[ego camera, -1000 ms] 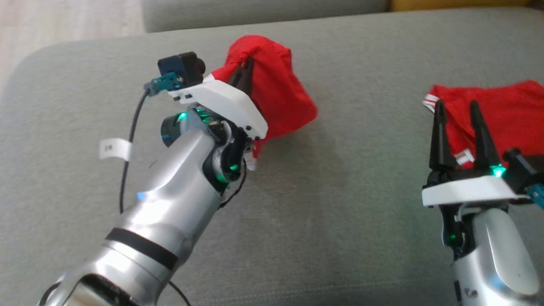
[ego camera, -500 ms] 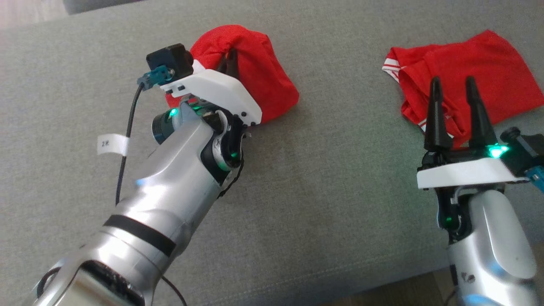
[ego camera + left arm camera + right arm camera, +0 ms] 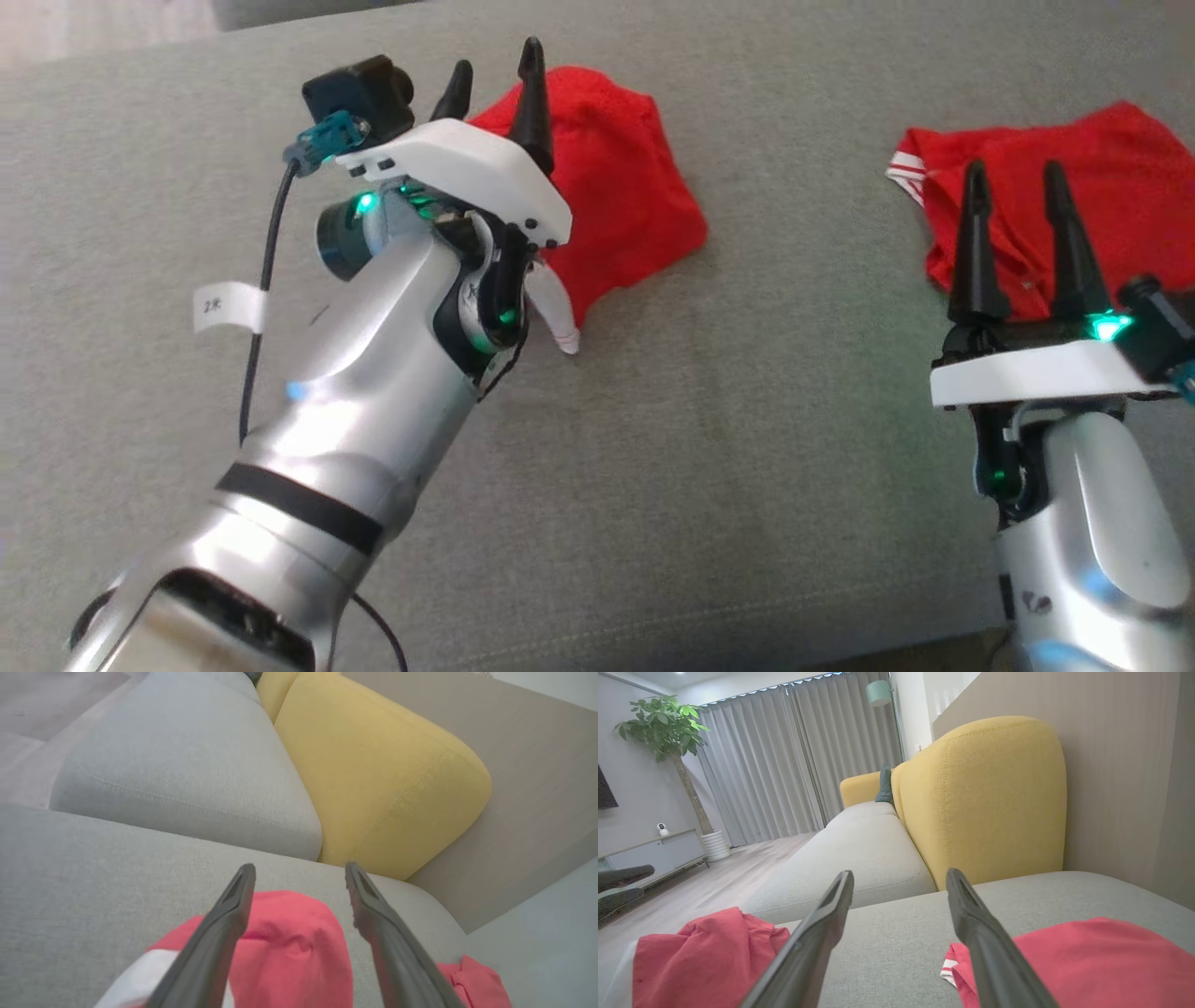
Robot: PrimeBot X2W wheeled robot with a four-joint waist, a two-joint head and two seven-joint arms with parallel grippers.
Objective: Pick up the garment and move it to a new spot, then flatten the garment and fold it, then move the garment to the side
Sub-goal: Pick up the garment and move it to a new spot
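A crumpled red garment (image 3: 625, 187) with a white trim lies on the grey sofa seat (image 3: 747, 448). My left gripper (image 3: 495, 58) stands open just above its left part, fingers lifted off the cloth. In the left wrist view the garment (image 3: 289, 947) lies under and between the open fingers of the left gripper (image 3: 300, 867). A second red garment (image 3: 1120, 168) with white stripes lies at the right. My right gripper (image 3: 1015, 170) is open in front of it with nothing between its fingers. The right wrist view has the right gripper (image 3: 900, 873) between both red pieces.
A yellow back cushion (image 3: 980, 798) and a wall panel stand behind the seat. Another grey seat cushion (image 3: 177, 765) adjoins at the far left. The seat's front edge runs along the lower right (image 3: 934, 644). Wooden floor, a plant (image 3: 668, 732) and a low cabinet lie beyond.
My left gripper has opened and let go of the red garment, which now lies on the seat; the fingers have lifted. The head camera has shifted. The right gripper stays open.
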